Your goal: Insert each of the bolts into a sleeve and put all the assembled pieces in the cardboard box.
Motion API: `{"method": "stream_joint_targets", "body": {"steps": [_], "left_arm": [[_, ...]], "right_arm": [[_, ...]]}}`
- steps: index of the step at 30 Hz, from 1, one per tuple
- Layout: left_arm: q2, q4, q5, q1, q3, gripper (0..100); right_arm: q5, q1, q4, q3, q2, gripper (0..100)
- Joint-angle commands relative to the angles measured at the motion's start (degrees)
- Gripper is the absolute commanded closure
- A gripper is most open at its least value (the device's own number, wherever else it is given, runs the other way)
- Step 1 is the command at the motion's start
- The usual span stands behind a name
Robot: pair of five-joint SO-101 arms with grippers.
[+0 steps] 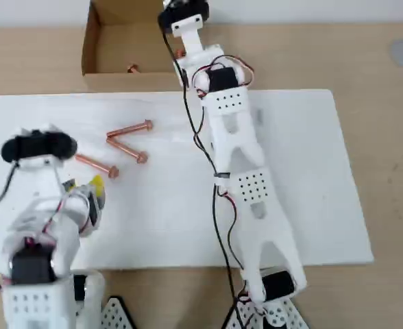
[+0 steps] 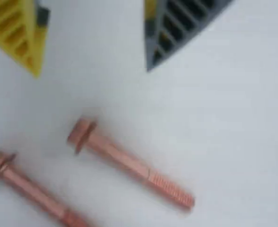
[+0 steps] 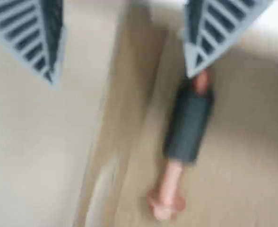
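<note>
Closest to the lens on my left wrist is the left claw (image 2: 91,71). It is spread wide and holds nothing, with one of its fingers (image 2: 21,33) yellow and the other dark. It hangs over the white mat (image 2: 243,142), and two bolts (image 2: 129,163) lie bare on the mat past the fingertips. They lie apart from each other and neither touches the claw. From the high camera I count three loose bolts on the mat, grouped close together just ahead of my left arm. Two of them meet at one end in a narrow V, and the third lies nearer the arm.

My right arm reaches all the way across the mat to the box (image 1: 90,51) at the far edge of the table (image 1: 380,116). The right claw (image 3: 122,78) is also open, with its grey fingers set wide and nothing gripped between them. Below it on the box floor lies one assembled piece, a copper bolt (image 3: 167,198) pushed through a black sleeve (image 3: 188,123). One end of the bolt sticks out of the sleeve right at one fingertip, and I cannot tell whether the two touch. The piece rests just beside a box wall. From above I also see a copper end (image 1: 131,68) farther along inside the box.
</note>
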Motion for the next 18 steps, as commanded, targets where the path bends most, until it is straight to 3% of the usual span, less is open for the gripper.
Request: {"method": "stream_joint_targets", "body": {"steps": [1, 6, 10, 15, 18], "left_arm": [[14.73, 1.58, 1.93, -0.62, -12.13, 84], [34.33, 6.59, 2.29, -0.53, -29.27, 84], [48.22, 10.81, 5.89, -0.53, -40.53, 84], [63.78, 14.15, 5.36, -0.09, -51.08, 84], [72.04, 16.62, -2.99, 2.9, -56.62, 84]], "right_arm": [[0.0, 0.48, 10.64, -3.38, -13.23, 78.4], [0.0, 0.66, 28.31, -3.38, -22.37, 78.5], [0.0, 3.21, 28.57, -3.3, -26.95, 78.5], [0.0, 5.49, 28.66, -0.48, -31.96, 78.5], [0.0, 7.34, 28.75, 6.29, -37.14, 78.5]]}}
